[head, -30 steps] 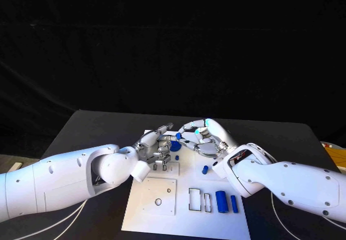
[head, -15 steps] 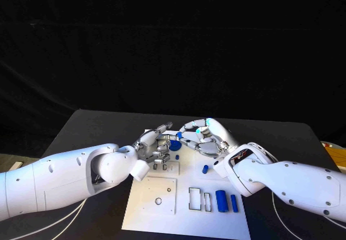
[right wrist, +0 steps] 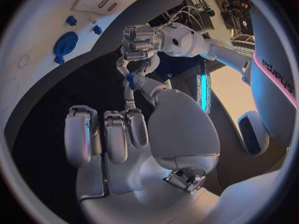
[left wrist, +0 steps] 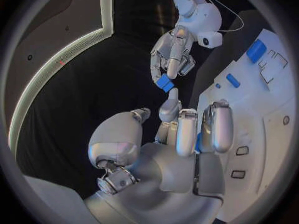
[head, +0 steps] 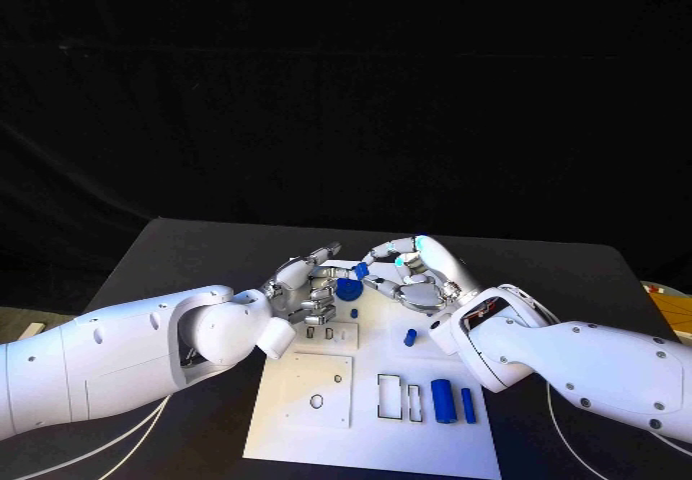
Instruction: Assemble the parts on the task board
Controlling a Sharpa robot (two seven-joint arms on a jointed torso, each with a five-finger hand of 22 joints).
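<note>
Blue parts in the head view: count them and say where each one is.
6. A round part between the hands; a tiny piece pinched by the right hand; two small parts mid-board; two bars side by side nearer. Hands may hide others.

The task board (head: 310, 400) is white on a black table (head: 188, 260). The parts are blue: a round piece (head: 348, 290) at the far end, two small pegs (head: 410, 338), and two cylinders (head: 441, 401) side by side. The left hand (head: 307, 290) and right hand (head: 407, 275) are silver on white arms; the right pinches a small blue piece (left wrist: 165, 83)
</note>
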